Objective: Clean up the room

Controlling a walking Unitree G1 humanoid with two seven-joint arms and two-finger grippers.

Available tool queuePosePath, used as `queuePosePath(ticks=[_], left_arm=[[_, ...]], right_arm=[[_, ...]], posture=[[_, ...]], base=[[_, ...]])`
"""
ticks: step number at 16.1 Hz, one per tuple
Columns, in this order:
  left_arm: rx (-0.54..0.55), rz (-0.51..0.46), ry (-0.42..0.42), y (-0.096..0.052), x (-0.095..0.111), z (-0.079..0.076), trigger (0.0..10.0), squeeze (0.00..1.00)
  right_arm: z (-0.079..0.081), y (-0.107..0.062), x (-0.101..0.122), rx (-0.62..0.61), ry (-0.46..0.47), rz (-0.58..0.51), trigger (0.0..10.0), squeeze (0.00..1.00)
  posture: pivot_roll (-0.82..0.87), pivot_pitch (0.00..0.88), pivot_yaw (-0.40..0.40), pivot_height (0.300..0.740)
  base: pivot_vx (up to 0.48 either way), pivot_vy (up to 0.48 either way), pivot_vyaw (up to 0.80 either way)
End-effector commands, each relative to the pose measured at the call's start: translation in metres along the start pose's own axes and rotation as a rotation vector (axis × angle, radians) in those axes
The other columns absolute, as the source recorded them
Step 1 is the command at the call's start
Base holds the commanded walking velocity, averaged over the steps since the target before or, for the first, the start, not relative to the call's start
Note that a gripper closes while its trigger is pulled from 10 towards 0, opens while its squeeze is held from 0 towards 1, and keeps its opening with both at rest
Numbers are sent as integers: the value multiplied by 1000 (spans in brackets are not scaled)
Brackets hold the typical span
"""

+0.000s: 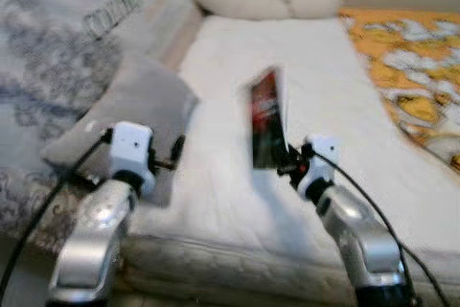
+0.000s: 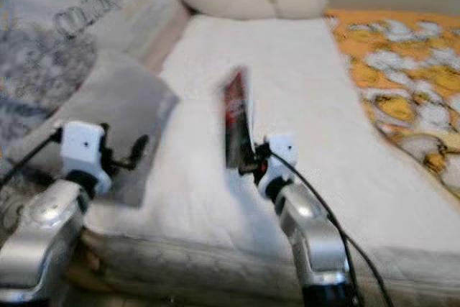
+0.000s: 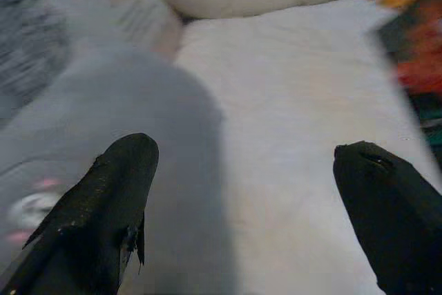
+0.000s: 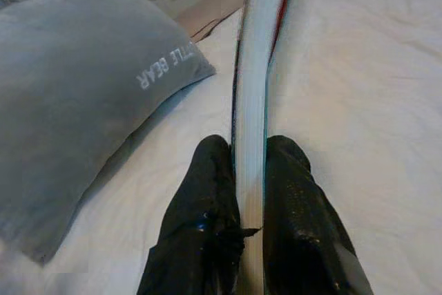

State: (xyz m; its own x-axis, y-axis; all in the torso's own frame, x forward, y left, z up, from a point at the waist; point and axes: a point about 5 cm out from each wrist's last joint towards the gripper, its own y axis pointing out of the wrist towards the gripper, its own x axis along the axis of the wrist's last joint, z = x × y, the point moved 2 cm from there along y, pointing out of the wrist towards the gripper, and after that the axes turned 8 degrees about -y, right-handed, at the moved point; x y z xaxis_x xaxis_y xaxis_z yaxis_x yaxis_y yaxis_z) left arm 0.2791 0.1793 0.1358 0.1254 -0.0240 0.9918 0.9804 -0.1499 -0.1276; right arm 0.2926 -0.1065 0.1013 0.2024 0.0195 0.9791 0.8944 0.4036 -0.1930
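Observation:
A thin book (image 1: pixel 267 120) with a red and dark cover stands on edge above the white mattress (image 1: pixel 323 84). My right gripper (image 4: pixel 250 170) is shut on its lower edge, one black finger (image 4: pixel 204 205) on each side of its white pages (image 4: pixel 253 88). My left gripper (image 3: pixel 242 191) is open over the grey pillow (image 1: pixel 136 116) at the mattress's left side, with nothing between its fingers (image 3: pixel 110 198).
A patterned grey blanket (image 1: pixel 43 70) lies piled at the left. A cream knotted cushion (image 1: pixel 262 1) sits at the head of the bed. An orange patterned quilt (image 1: pixel 413 70) covers the right side. The mattress's front edge (image 1: pixel 237 257) runs below my arms.

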Motion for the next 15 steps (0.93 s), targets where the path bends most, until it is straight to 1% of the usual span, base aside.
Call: queuePosePath(ticks=[1, 5, 7, 9, 10, 11, 13, 14, 15], left_arm=[[-22, -7, -6, 2, 3, -5, 10000, 0], [-36, 8, -5, 2, 0, -8, 10000, 0], [-81, 20, -18, 1, -2, -12, 10000, 0], [-203, 55, -2, -2, -5, -23, 10000, 0], [-291, 77, 2, -5, -6, -30, 10000, 0], [-331, 97, 10, -6, -7, -33, 10000, 0], [-361, 118, 19, -7, -8, -32, 10000, 0], [-376, 125, 20, -7, -7, -32, 10000, 0], [-389, 132, 20, -8, -7, -32, 10000, 0]], right_arm=[[2, 0, 12, 14, -10, -52, 10000, 0], [2, 0, 11, 18, 3, -41, 10000, 0], [4, 1, 7, 43, 43, -15, 10000, 0], [8, 4, 0, 94, 166, 44, 10000, 0], [10, 8, -5, 121, 271, 90, 10000, 0], [9, 12, -9, 128, 347, 118, 10000, 0], [11, 20, -14, 157, 415, 159, 10000, 0], [15, 26, -14, 185, 479, 178, 10000, 0], [17, 30, -14, 203, 513, 186, 10000, 0]], posture=[[49, 0, 25, 740], [47, 0, 28, 740], [48, 0, 29, 740], [50, 0, 30, 740], [51, 0, 32, 740], [55, 0, 33, 740], [61, 0, 37, 740], [66, 0, 40, 740], [66, 0, 40, 740]], base=[[319, 0, 0], [313, 0, 0], [0, 0, 0], [0, 0, 0], [0, 0, 0], [0, 0, 0], [0, 0, 0], [0, 0, 0], [0, 0, 0]])
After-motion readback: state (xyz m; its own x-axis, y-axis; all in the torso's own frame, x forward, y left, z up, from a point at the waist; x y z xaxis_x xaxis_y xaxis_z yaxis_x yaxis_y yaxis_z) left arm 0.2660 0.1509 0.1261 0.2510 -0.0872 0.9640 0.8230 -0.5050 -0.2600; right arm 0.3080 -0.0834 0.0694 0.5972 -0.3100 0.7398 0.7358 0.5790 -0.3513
